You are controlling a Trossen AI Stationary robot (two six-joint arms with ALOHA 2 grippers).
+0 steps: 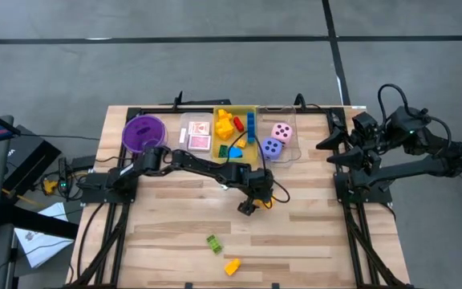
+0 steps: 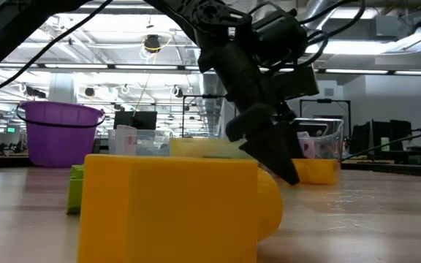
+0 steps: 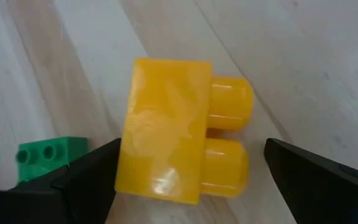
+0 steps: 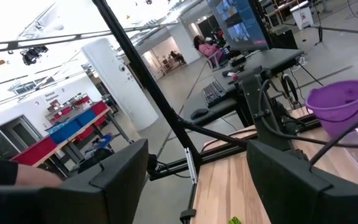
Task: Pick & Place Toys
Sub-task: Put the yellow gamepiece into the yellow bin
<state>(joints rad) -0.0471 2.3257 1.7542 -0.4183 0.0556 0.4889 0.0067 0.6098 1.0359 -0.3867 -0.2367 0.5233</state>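
Most of the toys look already sorted into the bins (image 1: 257, 120) at the upper middle of the overhead frame, while a yellow block (image 1: 232, 266) and a green block (image 1: 213, 242) lie loose near the bottom edge of the tabletop (image 1: 311, 233). The left hand (image 1: 247, 208) hangs wide open and empty above the yellow block, with a green block off to one side. The right hand (image 1: 327, 152) waits partly open at the right edge, seemingly holding nothing.

Both arms (image 1: 207, 166) matte black, jointed links, black cables looped along them; wedge-shaped fingers (image 3: 316, 180), markings probably none visible.
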